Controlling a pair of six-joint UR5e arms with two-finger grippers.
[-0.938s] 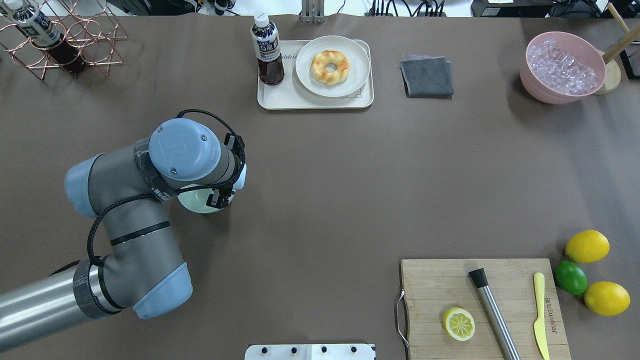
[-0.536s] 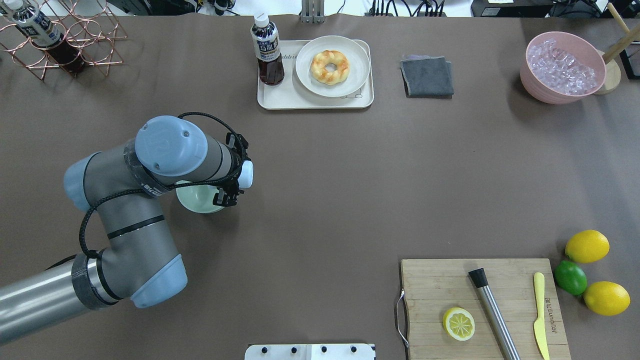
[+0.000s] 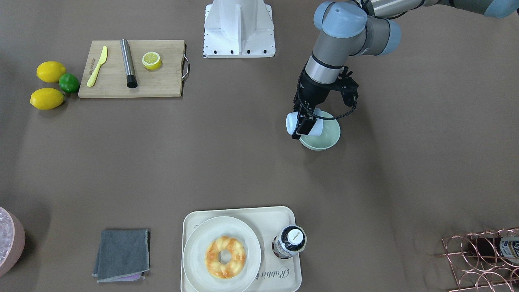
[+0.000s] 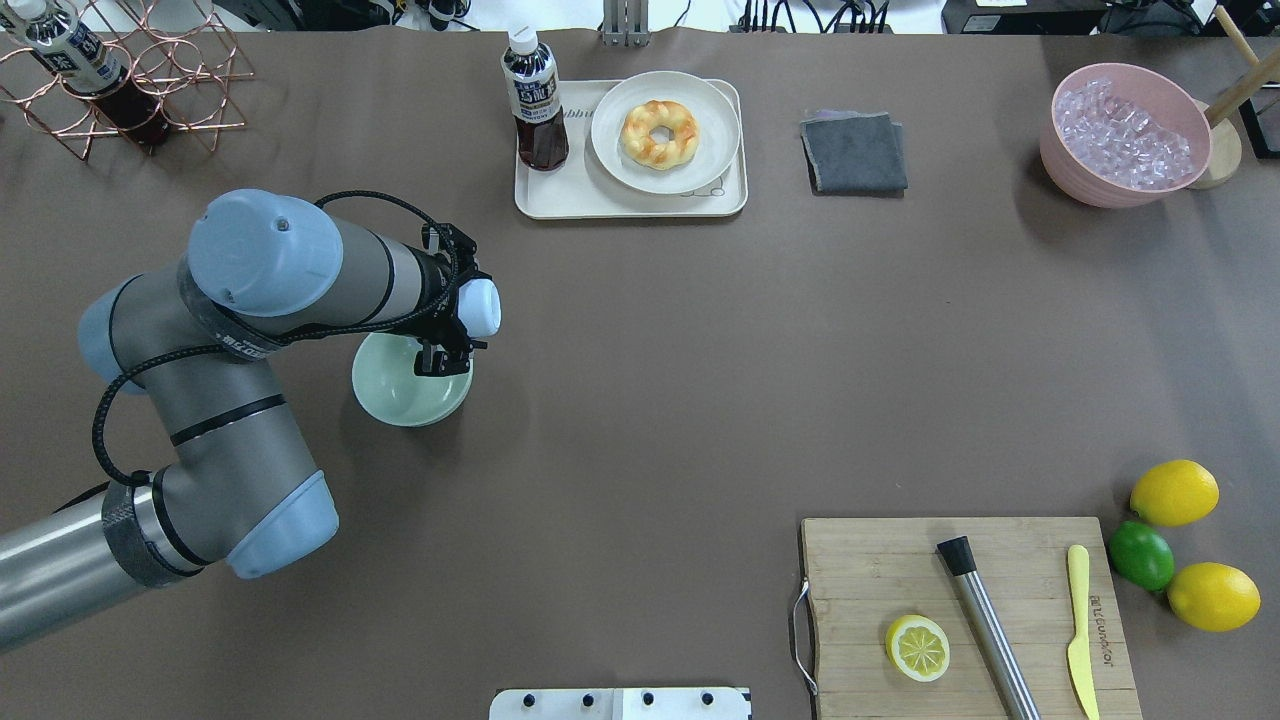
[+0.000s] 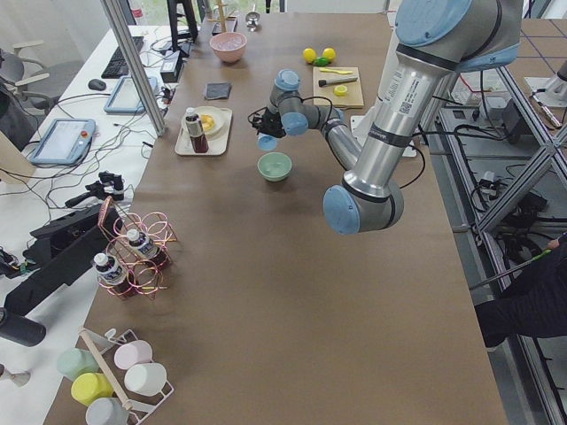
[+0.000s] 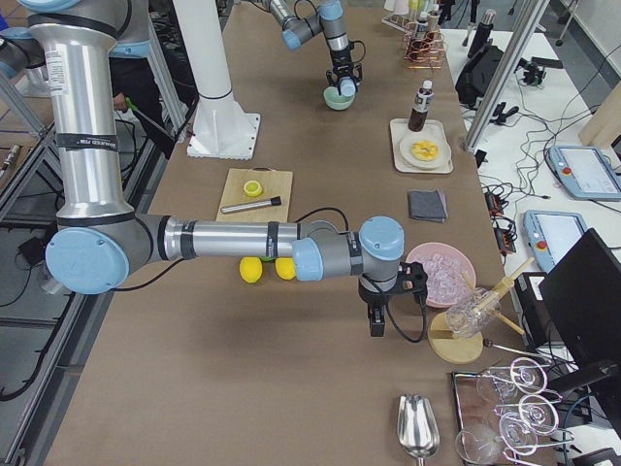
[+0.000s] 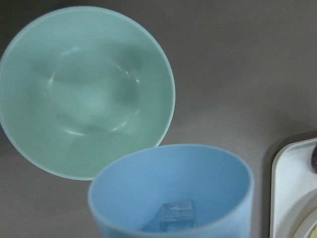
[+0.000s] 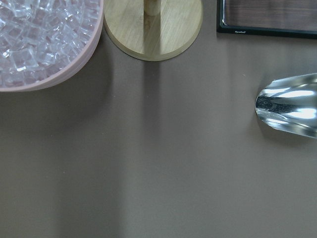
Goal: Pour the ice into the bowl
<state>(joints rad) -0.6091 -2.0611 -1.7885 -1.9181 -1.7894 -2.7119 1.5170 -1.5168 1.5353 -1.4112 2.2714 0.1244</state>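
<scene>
A brown cover runs over the whole long table. On its left half, about midway between near and far edges, stands the bowl, pale green and, in the left wrist view, bare inside. One ice cube lies against the lower inner wall of the cup, not yet in the bowl. The left gripper has its fingers clamped on the cup's sides and holds it tipped well over just above the bowl's far right rim, mouth facing sideways.

The pour looks half made. To finish it well, I would shift the mouth further in over the bowl's middle and then tilt slowly, so the cube slides out rather than striking the rim and skipping onto the table.

Far to the right, the right gripper hangs beside the pink container of ice; its fingers are wide open.

The wrist view cuts off the cup's lower part, so further cubes may lie there unseen. From overhead, the arm and cup cover part of the bowl's far rim.
</scene>
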